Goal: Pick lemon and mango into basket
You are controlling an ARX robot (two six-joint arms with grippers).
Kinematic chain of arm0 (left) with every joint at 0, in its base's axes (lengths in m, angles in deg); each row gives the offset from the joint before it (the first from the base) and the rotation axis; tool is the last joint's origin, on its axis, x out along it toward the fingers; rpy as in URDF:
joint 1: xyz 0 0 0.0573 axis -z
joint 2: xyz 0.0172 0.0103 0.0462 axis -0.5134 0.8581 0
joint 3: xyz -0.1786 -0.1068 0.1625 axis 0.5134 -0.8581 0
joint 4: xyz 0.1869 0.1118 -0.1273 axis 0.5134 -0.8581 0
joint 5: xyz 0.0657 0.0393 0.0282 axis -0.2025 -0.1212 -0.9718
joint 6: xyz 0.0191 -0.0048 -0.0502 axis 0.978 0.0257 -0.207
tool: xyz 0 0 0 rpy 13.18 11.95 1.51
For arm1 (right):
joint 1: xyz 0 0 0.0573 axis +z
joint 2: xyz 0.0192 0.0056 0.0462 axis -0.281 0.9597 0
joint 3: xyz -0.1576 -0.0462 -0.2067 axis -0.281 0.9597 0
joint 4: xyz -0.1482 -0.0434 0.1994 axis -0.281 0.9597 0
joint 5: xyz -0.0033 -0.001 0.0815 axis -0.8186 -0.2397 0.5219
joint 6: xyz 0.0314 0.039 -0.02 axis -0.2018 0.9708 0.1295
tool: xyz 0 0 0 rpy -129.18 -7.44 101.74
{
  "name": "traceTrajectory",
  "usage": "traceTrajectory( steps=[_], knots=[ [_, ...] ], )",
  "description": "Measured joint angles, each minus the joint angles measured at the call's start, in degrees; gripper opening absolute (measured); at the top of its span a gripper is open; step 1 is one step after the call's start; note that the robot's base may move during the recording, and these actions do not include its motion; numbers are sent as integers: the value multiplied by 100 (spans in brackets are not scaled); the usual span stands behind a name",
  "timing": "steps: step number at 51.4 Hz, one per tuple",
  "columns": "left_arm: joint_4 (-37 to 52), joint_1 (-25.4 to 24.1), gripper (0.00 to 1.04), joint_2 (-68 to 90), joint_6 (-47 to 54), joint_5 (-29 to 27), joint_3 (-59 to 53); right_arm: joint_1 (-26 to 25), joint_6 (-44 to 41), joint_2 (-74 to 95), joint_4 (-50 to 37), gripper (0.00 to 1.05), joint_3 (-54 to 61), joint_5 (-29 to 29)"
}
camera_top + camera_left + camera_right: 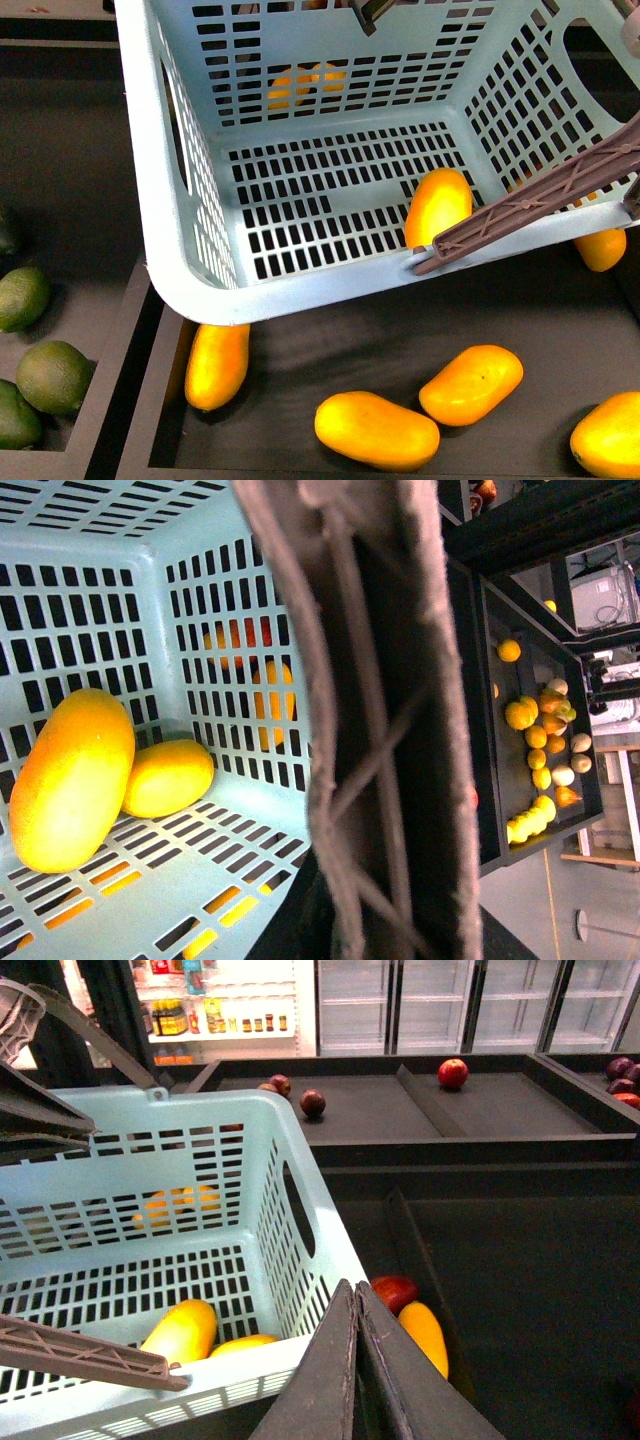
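We see a mango (438, 207) lying on the slotted floor of the basket (190, 290), against the near wall close to where the brown handle (530, 205) crosses the rim; the left wrist view shows a smaller yellow fruit (168, 777) touching it in the floor's corner. Below the basket's near edge, loose mangoes (376, 430) lie scattered on the dark shelf tray (330, 350), and dark green fruits (52, 376) sit in the neighbouring tray beyond its left edge. Our right gripper (357, 1360) hangs just outside the basket's near rim with its fingers pressed together on nothing, while the left gripper is closed, though whether it holds anything we cannot tell, since the handle fills the middle of its view.
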Motion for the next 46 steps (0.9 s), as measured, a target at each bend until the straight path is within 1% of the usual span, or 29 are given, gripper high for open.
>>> traceTrajectory(
  steps=[13, 15, 17, 20, 28, 29, 31, 37, 42, 43, 46],
  knots=[
    [0, 0, 5, 0, -2, 2, 0, 0, 0, -407, 413, 2, 0, 0],
    [0, 0, 5, 0, 0, 0, 0, 2, 0, -584, 616, 2, 0, 0],
    [0, 0, 5, 0, 0, 0, 0, 0, 0, -898, 1082, 2, 0, 20],
    [0, 0, 5, 0, 0, 7, 0, 0, 0, -1226, 1357, 2, 0, 9],
    [0, 0, 5, 0, 7, 0, 0, 0, -2, -1370, 1414, 2, 0, 11],
    [0, 0, 5, 0, 7, 0, 0, 0, -4, -1373, 1416, 3, 0, 11],
    [0, 0, 5, 0, 0, 0, 0, 0, -2, -1379, 1419, 10, 0, 11],
    [0, 0, 5, 0, 4, -2, 0, 0, -2, -1381, 1419, 37, 0, 11],
    [0, 0, 5, 0, 0, -2, 0, 0, -2, -1384, 1419, 56, 0, 11],
    [0, 0, 5, 0, 0, 0, 0, 0, -2, -1384, 1419, 63, 0, 11],
    [0, 0, 5, 0, -4, 4, 0, 0, -4, -1386, 1419, 71, 0, 11]
  ],
)
